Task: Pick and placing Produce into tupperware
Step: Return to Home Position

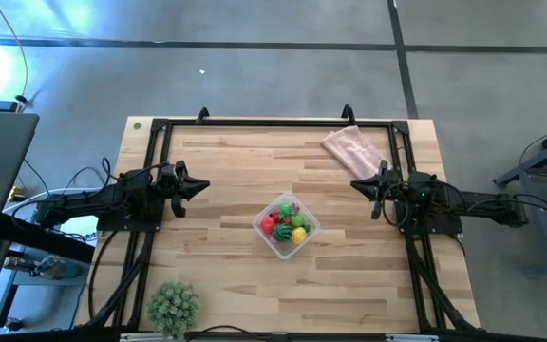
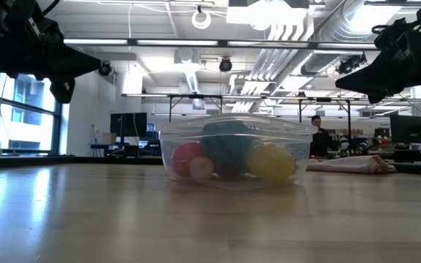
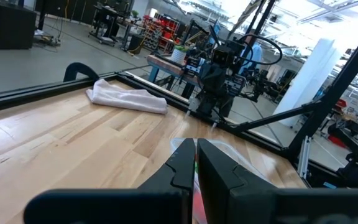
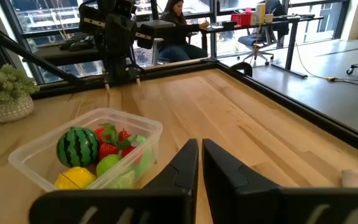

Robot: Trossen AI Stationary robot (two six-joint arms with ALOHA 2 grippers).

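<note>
Both arms hang above the wooden table, tips pointing at each other across the middle. The left gripper is raised off the board with its two fingers pressed together and nothing between them. The right gripper faces it at much the same height, its fingers drawn in to a hairline slit, also empty.

The tupperware sits on the table between the two grippers. It is below their level, a little nearer the front edge than either tip, and neither gripper touches it. Ahead of the right gripper's fingers the produce lies heaped inside it. There is a dark-striped green melon, a yellow piece just beside it, red pieces and a pale green one, all touching one another. From table height the clear wall shows a red shape and a yellow shape resting on the bottom.

A pink cloth lies behind the right gripper, near the back rail. A spiky green plant stands at the front edge, well apart from the left gripper. Beyond the left arm, a person sits at a desk in the room.
</note>
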